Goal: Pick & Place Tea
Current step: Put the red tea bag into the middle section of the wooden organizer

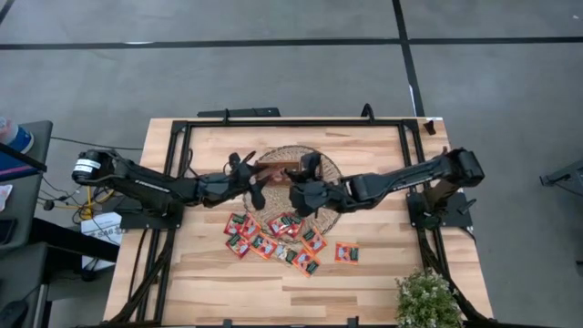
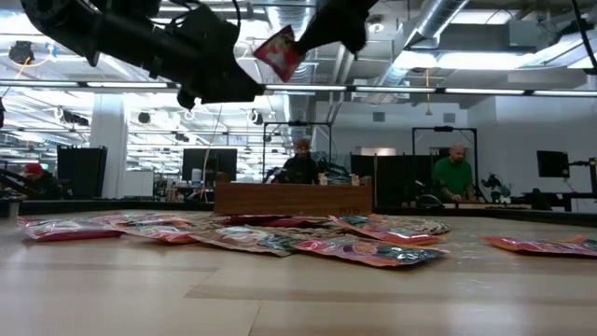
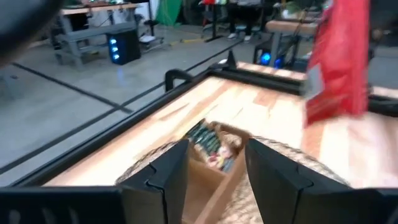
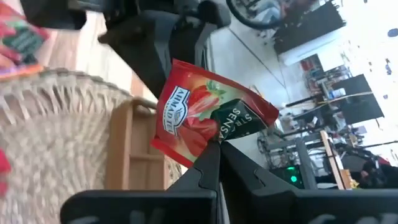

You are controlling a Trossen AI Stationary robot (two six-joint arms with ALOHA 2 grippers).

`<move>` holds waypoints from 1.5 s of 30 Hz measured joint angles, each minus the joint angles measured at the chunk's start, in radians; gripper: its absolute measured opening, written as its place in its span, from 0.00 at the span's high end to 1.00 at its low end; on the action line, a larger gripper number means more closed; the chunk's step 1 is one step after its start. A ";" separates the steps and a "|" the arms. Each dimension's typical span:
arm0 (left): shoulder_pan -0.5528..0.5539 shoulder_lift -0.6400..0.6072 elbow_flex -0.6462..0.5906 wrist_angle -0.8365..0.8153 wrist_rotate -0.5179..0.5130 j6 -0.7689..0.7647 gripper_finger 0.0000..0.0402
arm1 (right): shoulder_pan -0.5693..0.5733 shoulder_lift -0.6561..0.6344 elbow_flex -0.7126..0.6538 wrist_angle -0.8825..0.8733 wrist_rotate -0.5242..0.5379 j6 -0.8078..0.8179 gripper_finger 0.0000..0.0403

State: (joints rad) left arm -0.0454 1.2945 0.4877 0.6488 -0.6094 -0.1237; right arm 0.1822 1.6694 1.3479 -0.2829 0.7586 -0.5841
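Wooden table [image 1: 383,282]: woven mat [image 1: 321,215] under both grippers, tea sachets [image 1: 273,244] scattered just beyond, potted plant [image 1: 426,301] far off.

Reading "AHMAD TEA" in dark letters on the white badge of the red tea sachet [image 4: 208,121], printed beside a strawberry picture. Showing, on the dark green panel of that same sachet, white letters cut off by the fold: "SENSA" and, next to it, "STRA". Finding all other print, on the scattered sachets [image 1: 278,241] included, too small to read.
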 joint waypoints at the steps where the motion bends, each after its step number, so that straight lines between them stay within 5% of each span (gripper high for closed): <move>1: 0.000 0.000 0.000 -0.014 -0.002 -0.002 0.63 | -0.013 -0.006 0.000 -0.003 -0.005 -0.007 1.00; 7: -0.002 -0.028 0.003 -0.152 0.022 -0.032 0.63 | -0.148 -0.019 0.001 -0.057 -0.157 -0.050 1.00; 15: -0.015 -0.126 0.119 -0.667 0.195 -0.185 0.63 | -0.295 0.071 -0.001 -0.075 -0.242 -0.054 1.00; 45: -0.038 -0.130 0.120 -0.637 0.212 -0.178 0.63 | -0.335 0.251 0.009 -0.077 -0.340 -0.094 1.00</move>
State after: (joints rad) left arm -0.0834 1.1648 0.6075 0.0116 -0.3973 -0.3014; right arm -0.1532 1.9208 1.3571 -0.3597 0.4188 -0.6782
